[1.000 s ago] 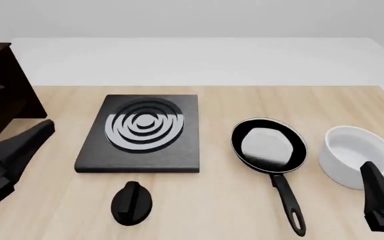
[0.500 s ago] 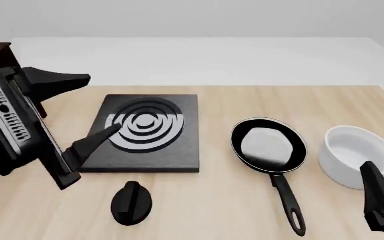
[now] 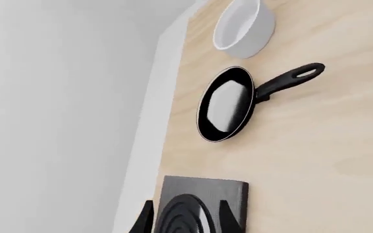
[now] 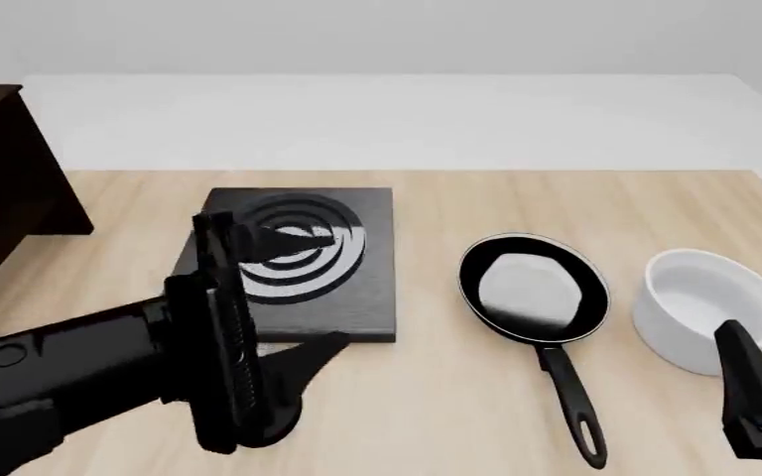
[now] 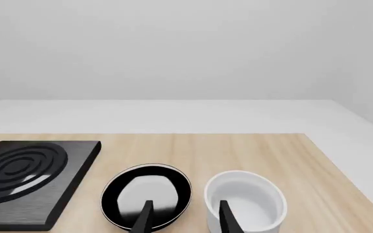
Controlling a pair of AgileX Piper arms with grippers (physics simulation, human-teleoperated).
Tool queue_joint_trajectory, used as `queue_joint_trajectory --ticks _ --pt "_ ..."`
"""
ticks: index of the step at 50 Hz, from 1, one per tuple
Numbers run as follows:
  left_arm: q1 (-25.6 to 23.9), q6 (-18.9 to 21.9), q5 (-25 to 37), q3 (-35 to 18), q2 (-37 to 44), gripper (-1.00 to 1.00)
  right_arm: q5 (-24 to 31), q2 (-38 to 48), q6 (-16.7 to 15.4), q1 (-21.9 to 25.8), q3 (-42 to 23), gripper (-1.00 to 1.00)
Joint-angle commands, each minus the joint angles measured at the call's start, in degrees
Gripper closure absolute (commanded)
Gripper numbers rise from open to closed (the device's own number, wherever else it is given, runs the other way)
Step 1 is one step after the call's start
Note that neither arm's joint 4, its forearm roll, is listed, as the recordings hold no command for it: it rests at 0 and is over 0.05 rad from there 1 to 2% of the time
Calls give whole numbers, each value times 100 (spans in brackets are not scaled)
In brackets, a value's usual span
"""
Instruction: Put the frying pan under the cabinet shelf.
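On the wooden worktop (image 4: 460, 416), your frying pan (image 4: 535, 289) sits at three o'clock of your left end effector (image 4: 299, 294), spread open; your right end effector (image 5: 181, 217) is open too.

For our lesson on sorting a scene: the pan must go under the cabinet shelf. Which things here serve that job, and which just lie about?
For the job:
pan
cabinet
left gripper, open

Lying about:
white bowl
black ringed plate
right gripper, open, away from the pan
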Motion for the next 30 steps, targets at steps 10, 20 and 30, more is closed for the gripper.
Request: queue_joint_trajectory --ticks 10,20,30 --pt "-695 620 -1054 145 1199 -100 -10 6 0 1 4 -100" --pt "-837 696 -1628 82 1869 -100 -10 4 0 0 3 -100" --pt "-856 871 -2225 166 2552 -100 -10 7 0 1 4 -100"
